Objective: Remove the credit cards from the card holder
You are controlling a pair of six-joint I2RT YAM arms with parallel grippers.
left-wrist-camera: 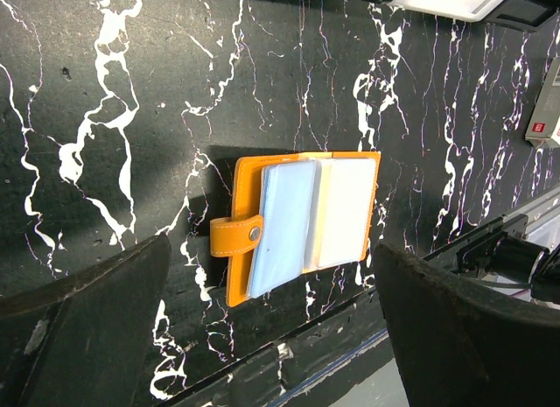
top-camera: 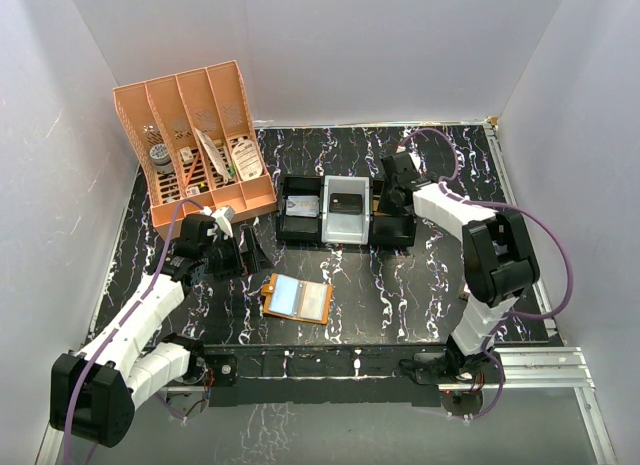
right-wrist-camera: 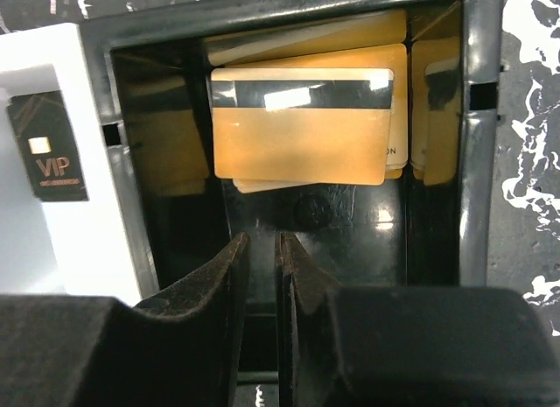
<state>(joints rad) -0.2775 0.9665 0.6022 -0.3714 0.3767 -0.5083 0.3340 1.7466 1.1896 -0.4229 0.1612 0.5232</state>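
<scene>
**Near the front edge: wallet open, sleeves empty**

Close to the arm bases, at about 7 o'clock from the middle of the table point(top-camera: 420, 295), the card holder point(top-camera: 297, 298) lies flat and opened out. In the left wrist view its strap points to 9 o'clock. The inner panels show empty plastic sleeves point(left-wrist-camera: 284, 223), one pale blue and a whiter one beside it. At 10 o'clock of the wallet, the left gripper point(top-camera: 240, 253) hangs above the table, jaws spread wide with nothing between them.

Farther back, at 1 o'clock from the wallet, the right gripper point(top-camera: 395, 180) is over a black tray point(top-camera: 392, 228) that holds gold cards point(right-wrist-camera: 302, 131). Its jaws are drawn nearly together, leaving a thin slit in which nothing shows. A white box point(top-camera: 345, 210) sits at 9 o'clock of that tray. An orange desk organizer point(top-camera: 190, 150) stands at the far left.

The step in hand looks like the right arm's work at the gold cards in the black tray. To do it well, the arm should stay over the cards and keep clear of the tray's walls. It should move low and slow. Which way the pockets open cannot be told.
</scene>
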